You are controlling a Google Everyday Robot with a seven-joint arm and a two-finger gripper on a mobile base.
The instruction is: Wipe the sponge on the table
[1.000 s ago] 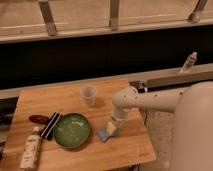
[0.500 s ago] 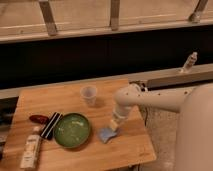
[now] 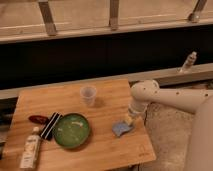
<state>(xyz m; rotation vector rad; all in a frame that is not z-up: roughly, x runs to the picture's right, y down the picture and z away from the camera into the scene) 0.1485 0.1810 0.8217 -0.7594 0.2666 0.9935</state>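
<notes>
On surface [image 3: 50,100]: one sponge [image 3: 121,128], one bowl [image 3: 71,131], one cup [image 3: 88,94], one striped bar [image 3: 50,126], one red object [image 3: 38,119], one bottle [image 3: 31,148]. One gripper [image 3: 129,120], at 3 o'clock.

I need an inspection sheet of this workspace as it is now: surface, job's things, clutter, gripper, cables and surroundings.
Surface: light wooden plank table, top looks dry and unmarked.
Job's things: small blue-grey sponge lies near the table's right edge.
Clutter: round green bowl, clear plastic cup, black striped flat bar, small red object, white bottle lying at the front left corner.
Gripper: the gripper is down at the sponge's far right end.
Cables: a dark one by the table's right edge.
Surroundings: a pale ledge behind the table, with a small bottle at the right.
</notes>
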